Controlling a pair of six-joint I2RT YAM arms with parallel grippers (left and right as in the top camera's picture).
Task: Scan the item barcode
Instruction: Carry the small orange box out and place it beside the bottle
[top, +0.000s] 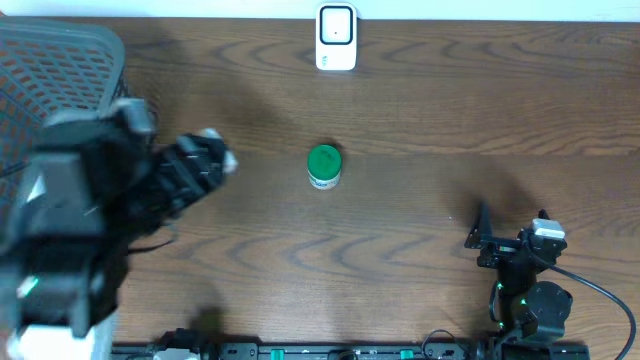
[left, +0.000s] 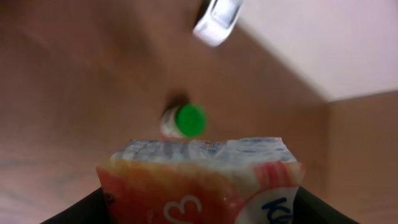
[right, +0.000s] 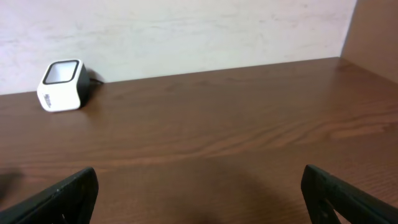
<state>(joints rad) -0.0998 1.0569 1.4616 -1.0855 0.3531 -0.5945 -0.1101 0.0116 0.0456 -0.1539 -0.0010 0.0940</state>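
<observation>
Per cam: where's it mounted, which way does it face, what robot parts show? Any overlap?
Overhead: above the table, looking straight down at scanner, green-capped bottle, basket; left gripper and right gripper show.
Left wrist: behind the left gripper, looking past its held packet toward bottle and scanner; fingers at bottom corners.
Right wrist: low over the table, facing the wall and scanner; open fingers at bottom corners.
Shared: scanner in all three; bottle in overhead and left wrist.
</observation>
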